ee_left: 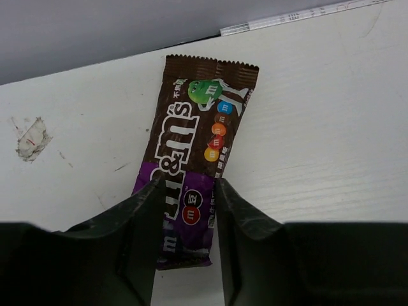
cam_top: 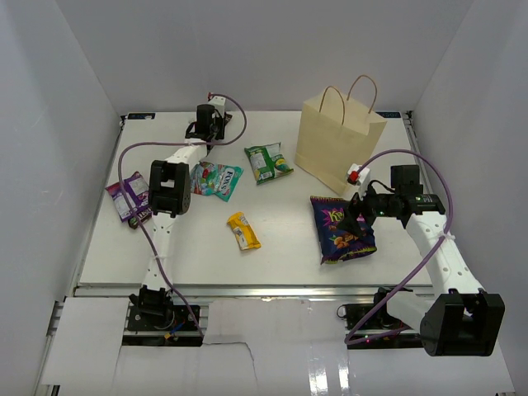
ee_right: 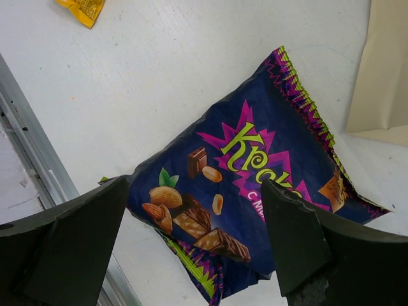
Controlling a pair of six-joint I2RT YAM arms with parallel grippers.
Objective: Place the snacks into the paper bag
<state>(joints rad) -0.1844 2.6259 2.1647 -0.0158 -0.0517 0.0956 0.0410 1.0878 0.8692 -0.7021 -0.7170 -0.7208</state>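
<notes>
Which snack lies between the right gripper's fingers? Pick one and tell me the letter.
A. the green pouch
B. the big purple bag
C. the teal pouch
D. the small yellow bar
B: in the right wrist view the big purple bag lies spread between the wide-open fingers of the right gripper, while the yellow bar sits off at the picture's top corner.

Between the jaws of the black left gripper, the bar is brown above and purple below, with white lettering, a green figure and blue, orange, red and yellow dots. Under the black right gripper, the big bag is navy, with lime lettering on magenta bursts and a purple-and-lime zigzag edge. Beyond it, the paper bag is beige.
</notes>
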